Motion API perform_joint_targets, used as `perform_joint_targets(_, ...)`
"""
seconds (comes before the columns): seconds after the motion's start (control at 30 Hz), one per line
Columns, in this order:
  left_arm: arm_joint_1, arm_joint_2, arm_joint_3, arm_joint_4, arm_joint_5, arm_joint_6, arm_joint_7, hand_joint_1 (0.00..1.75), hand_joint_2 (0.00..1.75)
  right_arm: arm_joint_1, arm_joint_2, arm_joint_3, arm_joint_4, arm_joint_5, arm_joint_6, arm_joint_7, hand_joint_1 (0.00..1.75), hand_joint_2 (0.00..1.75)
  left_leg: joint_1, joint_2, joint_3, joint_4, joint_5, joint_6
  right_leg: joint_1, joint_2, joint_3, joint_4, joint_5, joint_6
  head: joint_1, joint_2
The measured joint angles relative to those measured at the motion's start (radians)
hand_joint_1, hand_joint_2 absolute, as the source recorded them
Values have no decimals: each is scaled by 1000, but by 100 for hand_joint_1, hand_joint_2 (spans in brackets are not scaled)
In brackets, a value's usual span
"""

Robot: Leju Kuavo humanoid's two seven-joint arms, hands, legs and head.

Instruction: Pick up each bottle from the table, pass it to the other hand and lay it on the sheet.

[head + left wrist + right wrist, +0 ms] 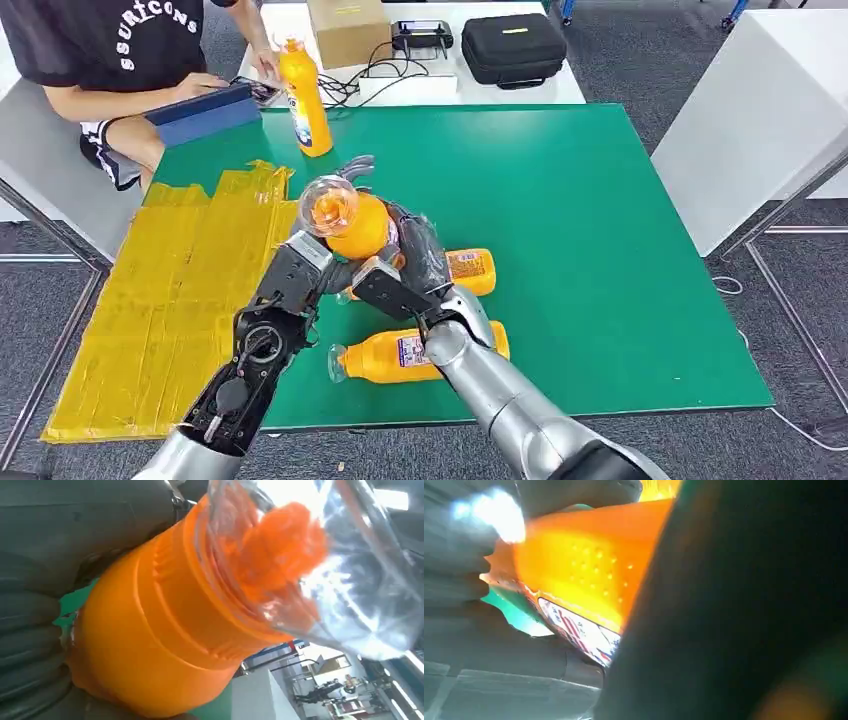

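Mid-frame above the green bench [600, 250]: orange bottle [355, 222], clear cap toward the camera, clamped by both the left robot hand [300, 272] and right robot hand [405, 255]. Two bottles lying beneath [385, 358] [470, 268], one upright upper left [305, 98]; yellow sheet [170, 300] at left.

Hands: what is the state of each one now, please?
Left hand: holding the raised bottle.
Right hand: holding the same bottle.

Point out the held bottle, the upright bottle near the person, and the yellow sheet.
held bottle [362, 228]: head view, on its orange shoulder.
upright bottle [306, 105]: head view, on its body.
yellow sheet [165, 300]: head view, on a bare middle part.
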Motion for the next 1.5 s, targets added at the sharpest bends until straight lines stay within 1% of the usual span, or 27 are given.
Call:
perform_joint_targets(0.37,-17,-1,8,27,37,-10,-12,175,175,-3,0,-5,2,34,-10,-1,175,175,0,0,0,0,0,0,0,0,-1,0,0,0,0,0)
perform_joint_targets(0.4,-18,-2,8,28,38,-11,-12,175,175,-3,0,-7,1,39,-11,0,159,175,0,0,0,0,0,0,0,0,0,0,0,0,0,0)
perform_joint_targets(0.43,-21,-3,8,29,39,-11,-12,175,175,-3,0,-11,0,42,-12,0,54,175,0,0,0,0,0,0,0,0,0,0,0,0,0,0)
perform_joint_targets(0.47,-23,-3,8,32,39,-11,-12,175,175,-3,0,-13,-2,42,-12,0,0,175,0,0,0,0,0,0,0,0,0,0,0,0,0,0)
perform_joint_targets(0.6,-33,-6,9,37,50,-11,-11,175,175,-2,-1,-19,-5,57,-26,1,0,175,0,0,0,0,0,0,0,0,0,0,0,0,0,0)
perform_joint_targets(0.7,-37,-8,10,38,57,3,-9,175,175,8,-9,-20,-34,102,-53,20,0,175,0,0,0,0,0,0,0,0,0,0,0,0,0,0)
perform_joint_targets(0.73,-38,-8,12,38,55,23,-9,175,175,14,-15,-19,-52,126,-60,36,0,175,0,0,0,0,0,0,0,0,0,0,0,0,0,0)
perform_joint_targets(0.8,-36,-7,32,38,28,91,0,175,175,32,-37,-16,-119,236,-75,102,0,175,0,0,0,0,0,0,0,0,0,0,0,0,0,0)
perform_joint_targets(0.87,-36,-2,63,37,-3,149,7,171,175,51,-61,-14,-189,319,-77,155,0,175,0,0,0,0,0,0,0,0,0,0,0,0,0,0)
perform_joint_targets(1.03,-23,6,163,31,-272,395,68,171,175,91,-131,-17,-337,555,-62,305,0,175,0,1,-1,0,0,0,0,0,0,0,0,0,0,0)
perform_joint_targets(1.1,-12,10,200,22,-364,476,91,171,175,99,-155,-19,-378,627,-48,346,0,175,0,1,-1,0,0,0,0,0,0,0,0,0,0,0)
perform_joint_targets(1.2,16,14,241,-11,-513,575,127,173,175,119,-188,-22,-431,694,-29,385,0,175,0,0,-1,0,0,0,0,0,-1,0,0,0,0,0)
perform_joint_targets(1.23,24,15,251,-18,-561,596,141,166,175,127,-195,-24,-445,707,-26,393,0,175,0,0,-1,0,0,0,0,0,-1,0,0,0,0,0)
perform_joint_targets(1.3,39,18,271,-34,-693,625,190,166,175,146,-215,-28,-486,735,-18,414,0,175,0,0,-1,0,0,0,0,0,-1,0,0,0,0,0)
perform_joint_targets(1.47,48,22,282,-34,-999,618,301,164,175,171,-246,-37,-555,766,-2,439,0,175,0,0,-1,0,0,0,0,0,-1,0,0,0,0,0)
perform_joint_targets(1.5,48,23,282,-33,-1055,613,323,166,175,174,-252,-39,-568,768,2,441,0,175,0,0,-1,0,0,0,0,0,-1,0,0,0,0,0)
